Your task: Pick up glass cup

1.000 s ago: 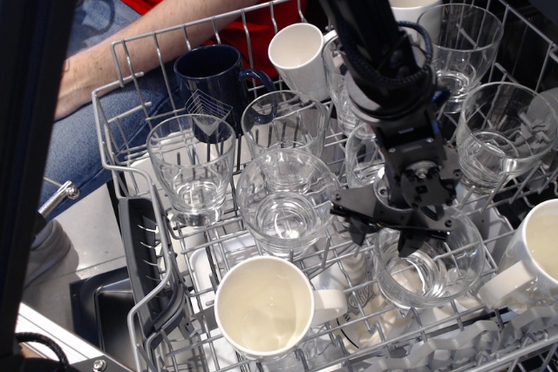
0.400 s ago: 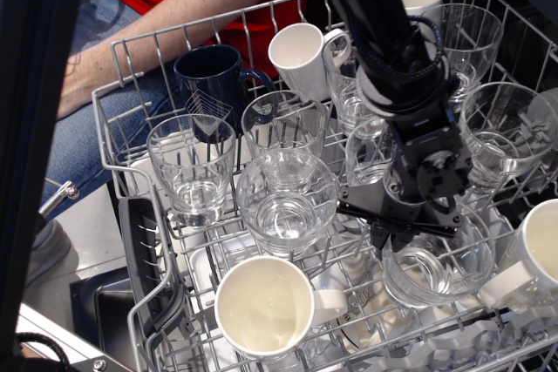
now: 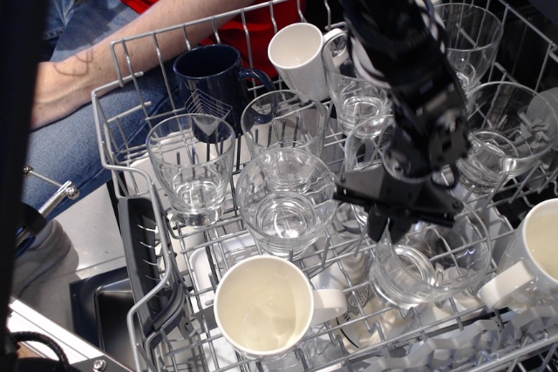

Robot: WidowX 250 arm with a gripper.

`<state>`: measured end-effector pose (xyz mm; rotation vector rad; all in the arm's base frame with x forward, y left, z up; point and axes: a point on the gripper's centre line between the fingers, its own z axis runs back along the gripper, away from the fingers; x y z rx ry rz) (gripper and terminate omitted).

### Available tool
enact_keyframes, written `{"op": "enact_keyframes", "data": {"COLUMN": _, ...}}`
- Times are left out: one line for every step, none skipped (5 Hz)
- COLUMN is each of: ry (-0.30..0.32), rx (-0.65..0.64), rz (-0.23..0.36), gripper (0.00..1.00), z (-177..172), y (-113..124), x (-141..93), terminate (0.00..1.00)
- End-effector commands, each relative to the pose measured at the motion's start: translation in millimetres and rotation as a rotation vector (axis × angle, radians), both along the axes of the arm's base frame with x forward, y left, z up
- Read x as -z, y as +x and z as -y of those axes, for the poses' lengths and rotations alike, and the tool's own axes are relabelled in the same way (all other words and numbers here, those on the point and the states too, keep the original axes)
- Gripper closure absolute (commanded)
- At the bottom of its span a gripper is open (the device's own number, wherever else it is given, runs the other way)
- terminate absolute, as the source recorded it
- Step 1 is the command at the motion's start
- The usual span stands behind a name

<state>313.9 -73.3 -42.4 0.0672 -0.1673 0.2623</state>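
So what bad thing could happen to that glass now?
The pincer sits at the rim of the glass cup, and smooth glass might slip out. Other glasses and a white mug crowd close, so lifting it crooked could knock them. It could also catch on the wire rack.

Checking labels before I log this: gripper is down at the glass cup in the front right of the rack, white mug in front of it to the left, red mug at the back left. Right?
One thing is wrong: the back-left mug is dark navy, not red, as observation.image shows. The rest holds: the gripper is down at the glass cup, with the white mug front left.
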Motion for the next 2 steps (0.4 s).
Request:
{"op": "enact_keyframes", "data": {"ry": -0.108, "rx": 0.069, "rz": 0.09, "gripper": 1.0, "z": 5.2, "y": 9.3, "x": -86.6, "terminate": 0.0}}
{"op": "enact_keyframes", "data": {"ry": -0.142, "rx": 0.131, "rz": 0.082, "gripper": 1.0, "z": 0.4, "y": 6.0, "x": -117.5, "terminate": 0.0}}
